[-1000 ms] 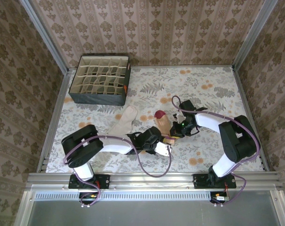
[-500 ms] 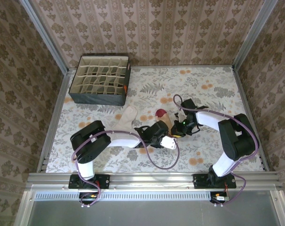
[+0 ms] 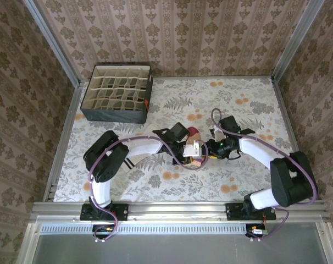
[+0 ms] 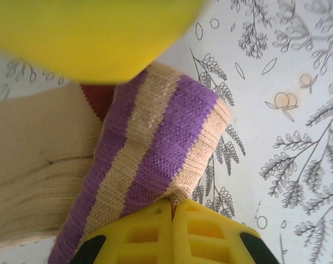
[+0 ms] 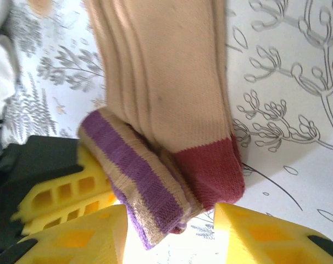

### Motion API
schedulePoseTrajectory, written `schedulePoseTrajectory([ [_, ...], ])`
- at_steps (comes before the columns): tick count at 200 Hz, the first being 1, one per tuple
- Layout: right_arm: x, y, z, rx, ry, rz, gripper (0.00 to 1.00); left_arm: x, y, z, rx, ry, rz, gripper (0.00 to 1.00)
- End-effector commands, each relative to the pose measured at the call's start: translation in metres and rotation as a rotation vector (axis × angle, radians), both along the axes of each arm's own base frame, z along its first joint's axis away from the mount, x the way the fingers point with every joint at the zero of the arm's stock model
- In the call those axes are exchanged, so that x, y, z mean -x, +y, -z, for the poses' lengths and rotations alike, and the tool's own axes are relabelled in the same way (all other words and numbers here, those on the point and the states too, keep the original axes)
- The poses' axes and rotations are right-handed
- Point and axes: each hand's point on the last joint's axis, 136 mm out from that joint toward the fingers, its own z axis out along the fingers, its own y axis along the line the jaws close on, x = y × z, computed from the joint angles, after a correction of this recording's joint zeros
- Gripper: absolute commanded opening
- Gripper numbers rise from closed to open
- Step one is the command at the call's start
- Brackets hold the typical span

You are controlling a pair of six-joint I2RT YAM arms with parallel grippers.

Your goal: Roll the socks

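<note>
Lying mid-table on the floral cloth (image 3: 238,99), tan sock (image 5: 161,82) with purple-striped cuff (image 4: 155,148) folded back beside its maroon patch (image 5: 210,170), cuff clenched in the left gripper (image 4: 172,220), right gripper (image 5: 169,220) parted astride the fold.

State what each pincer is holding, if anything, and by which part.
The left pincer is shut on the tan sock, pinching its purple-striped cuff. The right pincer stands open around that cuff's fold, gripping nothing.

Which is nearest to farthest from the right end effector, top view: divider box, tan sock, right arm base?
From the right end effector:
1. tan sock, at its tips, mid-table.
2. right arm base, near edge.
3. divider box, far-left corner.
</note>
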Motion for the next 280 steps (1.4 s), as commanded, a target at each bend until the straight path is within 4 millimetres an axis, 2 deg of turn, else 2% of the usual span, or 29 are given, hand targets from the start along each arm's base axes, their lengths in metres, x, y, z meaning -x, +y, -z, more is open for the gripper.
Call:
schedulePoseTrajectory([
  [1,-0.004,-0.003,-0.012,-0.015,-0.092,0.02,0.46,0.024,0.015,0.011,-0.046,0.338,-0.081,0.0],
  [43,-0.007,0.0,-0.029,-0.029,-0.249,-0.005,0.5,0.012,0.008,-0.002,0.015,0.512,-0.157,0.0],
  [75,-0.015,0.01,-0.031,-0.05,-0.303,-0.044,0.55,0.01,0.006,0.001,-0.008,0.547,-0.162,0.0],
  [119,-0.013,0.03,-0.008,-0.034,-0.237,-0.116,0.56,0.008,0.004,0.002,-0.015,0.616,-0.189,0.0],
  [141,-0.012,0.029,0.002,-0.002,-0.221,-0.121,0.56,0.005,0.004,0.001,-0.007,0.66,-0.215,0.0],
  [144,-0.01,0.029,0.01,0.009,-0.194,-0.124,0.56,0.004,0.004,0.002,-0.007,0.664,-0.217,0.0],
  [151,-0.01,0.028,0.015,0.022,-0.176,-0.123,0.56,0.003,0.004,0.001,-0.005,0.668,-0.223,0.0],
  [167,-0.009,0.022,0.026,0.063,-0.131,-0.108,0.5,0.002,0.005,0.002,-0.011,0.662,-0.228,0.0],
  [193,-0.006,0.016,0.041,0.114,-0.052,-0.093,0.2,0.001,0.009,0.001,-0.007,0.603,-0.214,0.0],
  [205,-0.004,0.014,0.047,0.13,-0.017,-0.084,0.12,0.002,0.011,-0.001,0.009,0.554,-0.193,0.0],
  [216,-0.002,0.012,0.051,0.141,0.014,-0.076,0.06,0.003,0.011,-0.005,0.027,0.49,-0.166,0.05],
  [238,0.005,0.011,0.059,0.146,0.093,-0.07,0.0,0.007,0.012,-0.015,0.086,0.326,-0.103,0.14],
  [267,0.015,0.011,0.067,0.147,0.2,-0.076,0.0,0.011,0.011,-0.032,0.195,0.055,-0.019,0.26],
  [280,0.018,0.009,0.07,0.157,0.235,-0.07,0.0,0.011,0.012,-0.034,0.208,-0.098,0.02,0.3],
])
